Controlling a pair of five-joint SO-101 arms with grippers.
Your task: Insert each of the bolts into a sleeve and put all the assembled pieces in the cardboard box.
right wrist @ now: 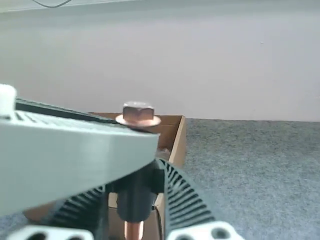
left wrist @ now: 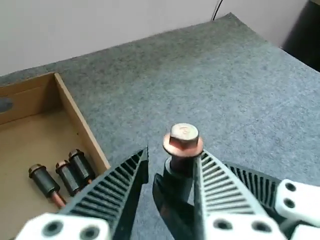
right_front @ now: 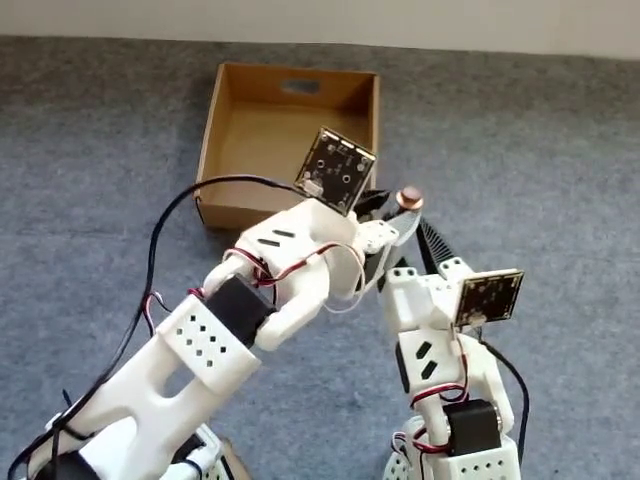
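The right claw [right wrist: 135, 192] pinched the sleeve [right wrist: 134, 202] upright, probably so the seated bolt [right_front: 409, 198] couldn't slip out. This was at 4 o'clock of the box [right_front: 213, 130]. The left claw [left wrist: 172, 154] was spread around them. Three assemblies [left wrist: 62, 175] lay in the box.

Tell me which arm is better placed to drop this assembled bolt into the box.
Probably right: the right gripper clamps the sleeved bolt, while the left gripper stands open around it.
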